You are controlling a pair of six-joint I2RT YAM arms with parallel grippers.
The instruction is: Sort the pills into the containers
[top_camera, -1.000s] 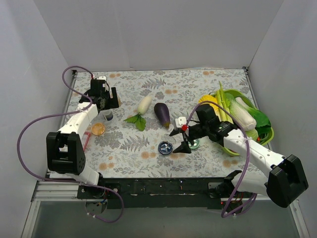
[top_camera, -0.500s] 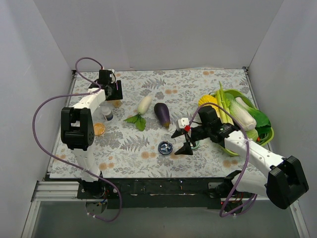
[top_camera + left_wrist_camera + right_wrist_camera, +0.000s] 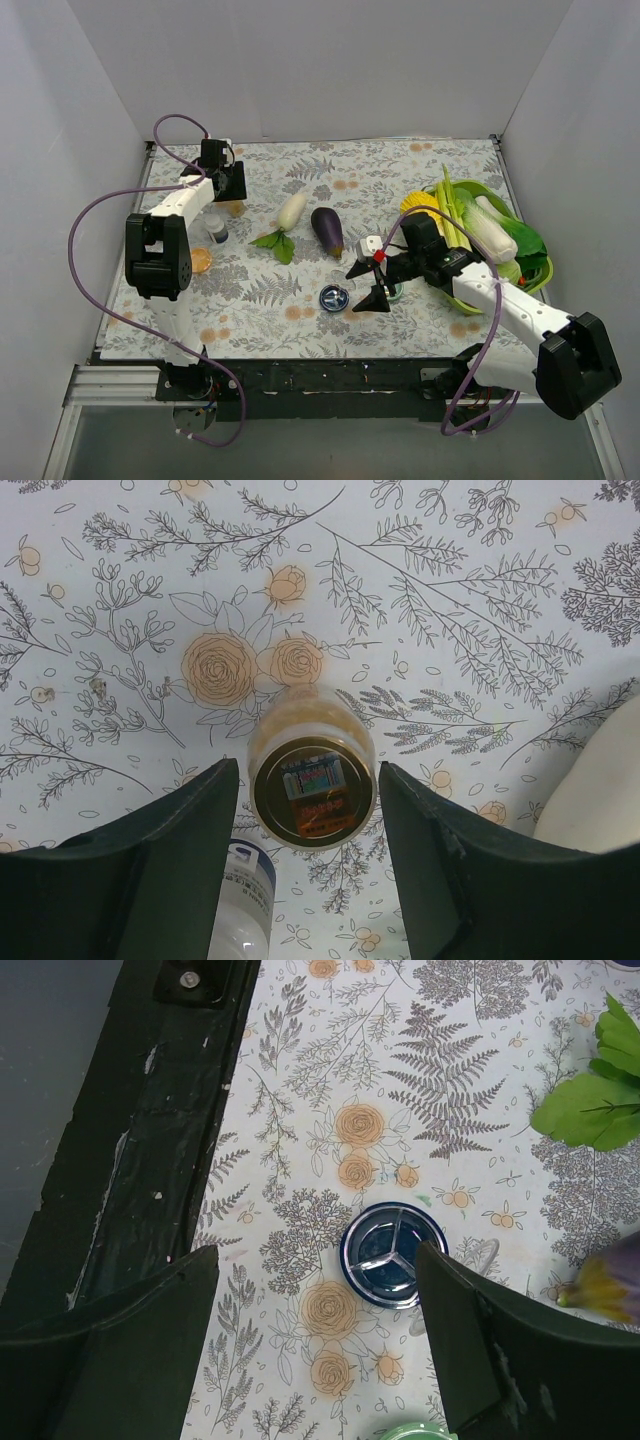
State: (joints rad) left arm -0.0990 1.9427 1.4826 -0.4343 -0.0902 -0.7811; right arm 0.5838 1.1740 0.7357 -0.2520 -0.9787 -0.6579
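On the left gripper [image 3: 310,768], the jaws closely flanked the upright clear amber bottle with a dark, white-rimmed cap [image 3: 312,792] on the floral surface [image 3: 520,540]; whether they gripped it was unclear. The right gripper [image 3: 318,1260] held its jaws wide above the round silvery-blue tin [image 3: 393,1255].

Green tin [image 3: 418,1433], mostly beyond bottom edge

A robotics lab booth: plain white panels [image 3: 300,70] box in a floral-clothed counter [image 3: 400,170] with a black mounting rail [image 3: 320,378].

Floral table [image 3: 400,170] carries amber bottle [image 3: 312,790], blue tin [image 3: 333,296] — eggplant [image 3: 327,230], radish [image 3: 291,210].
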